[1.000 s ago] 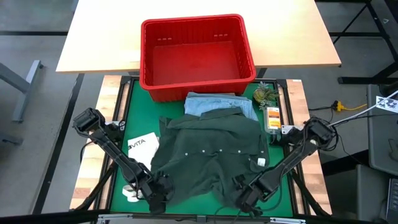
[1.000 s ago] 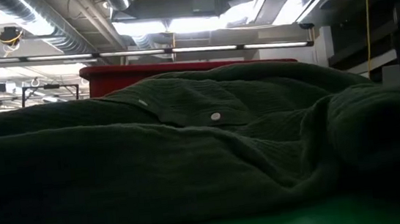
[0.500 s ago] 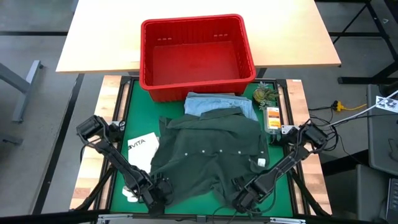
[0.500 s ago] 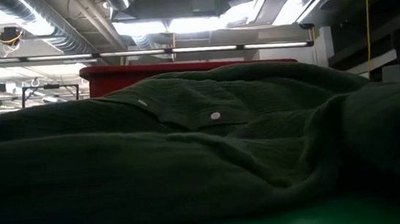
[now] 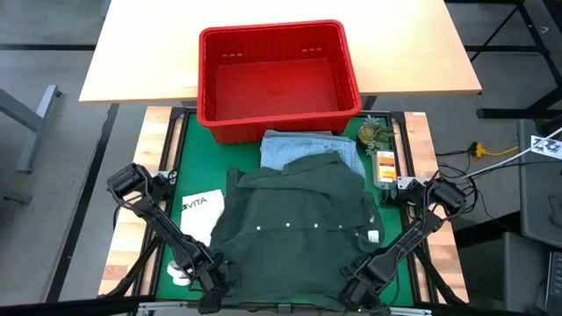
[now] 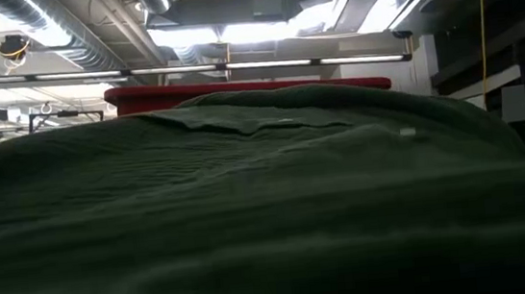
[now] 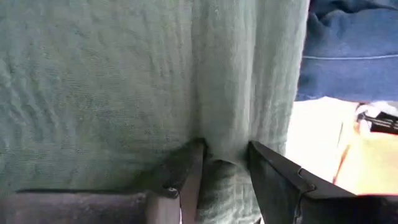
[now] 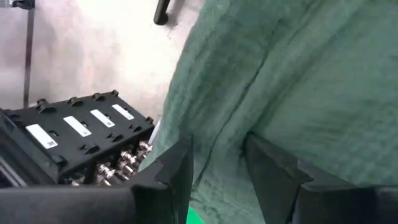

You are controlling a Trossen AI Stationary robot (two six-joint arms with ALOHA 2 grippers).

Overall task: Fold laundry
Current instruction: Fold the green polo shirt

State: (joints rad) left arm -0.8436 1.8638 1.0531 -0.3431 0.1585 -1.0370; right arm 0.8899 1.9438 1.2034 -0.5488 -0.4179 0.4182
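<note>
Green shirt (image 5: pixel 299 228) is lying spread over the middle of the green mat (image 5: pixel 189 132), near hem hanging at the front table edge; it's a soft, loosely woven crinkly cotton with a button row, so it's looking light, floppy and prone to sagging and bunching between grip points, not slippery. Best holds are the two near hem corners, pinching a doubled fold of cloth. Left gripper (image 7: pixel 224 163) is pinching a ridge of the hem at the near left corner; right gripper (image 8: pixel 216 163) is clamping a fold at the near right corner, fabric running between both jaws. A light blue piece (image 5: pixel 303 147) is lying partly under the shirt's far end, denim-like, probably stiffer. Beyond it a rigid red plastic basket (image 5: pixel 277 79) is sitting empty. A white printed bag (image 5: pixel 200 209) is lying flat just left of the shirt.
</note>
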